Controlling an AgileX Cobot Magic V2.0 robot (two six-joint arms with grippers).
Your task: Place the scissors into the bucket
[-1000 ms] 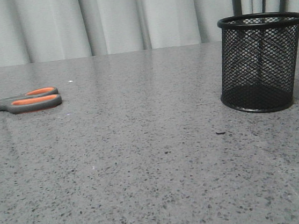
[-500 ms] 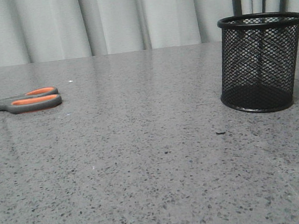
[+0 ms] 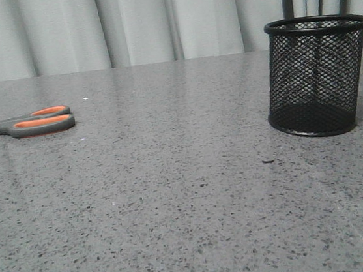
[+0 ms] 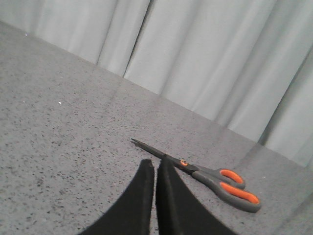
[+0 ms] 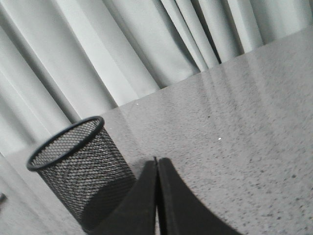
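The scissors (image 3: pixel 26 123) lie flat at the far left of the grey table, handles toward the middle; their blades run off the front view's left edge. The left wrist view shows them whole (image 4: pixel 205 177), just beyond my left gripper (image 4: pixel 155 162), which is shut and empty. The black mesh bucket (image 3: pixel 317 74) stands upright at the right. It also shows in the right wrist view (image 5: pixel 80 171), beside my right gripper (image 5: pixel 157 160), which is shut and empty. Neither gripper shows in the front view.
A grey speckled table (image 3: pixel 188 194) spans the view. A pale curtain (image 3: pixel 155 21) hangs along its far edge.
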